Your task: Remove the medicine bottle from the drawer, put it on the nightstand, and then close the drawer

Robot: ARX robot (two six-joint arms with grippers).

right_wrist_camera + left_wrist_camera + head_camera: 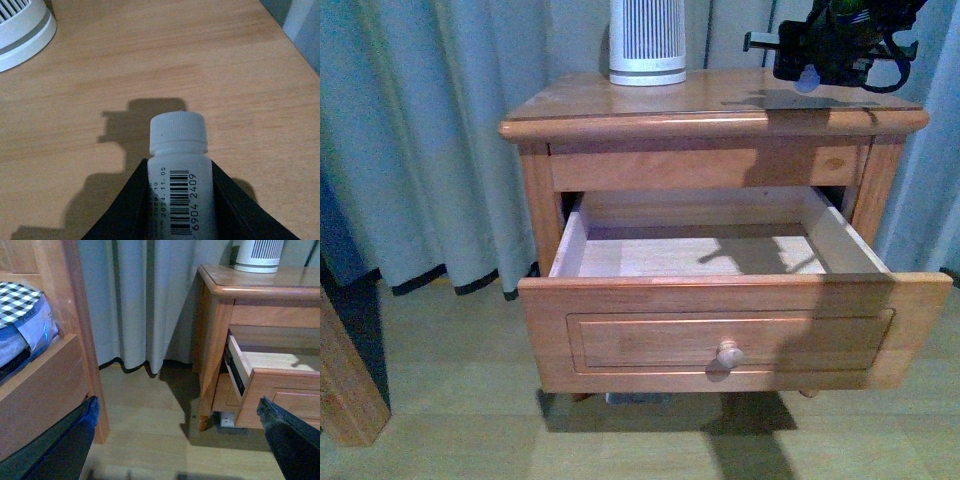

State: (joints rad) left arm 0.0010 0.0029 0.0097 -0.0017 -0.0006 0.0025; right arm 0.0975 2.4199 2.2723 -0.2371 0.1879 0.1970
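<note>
The right gripper (pixel 179 175) is clamped on the medicine bottle (pixel 178 132), a finger pressing each side, over the right part of the nightstand (pixel 620 100) top. The bottle does not touch the wood. The drawer (pixel 740 300) stands pulled out. The left gripper (pixel 170 450) gapes wide with nothing in it, low and left of the nightstand.

The orange-brown wooden nightstand (pixel 620 110) stands in front of a grey-green curtain (pixel 420 150). Its wooden drawer (pixel 620 340), fitted with a round wooden knob (pixel 729 354), is pulled out. A ribbed white cylindrical device (pixel 647 40) stands at the rear of the top. The black right gripper (pixel 812 68) hangs over the top's right rear. A small pale medicine bottle (pixel 807 80) shows at its tip.
</note>
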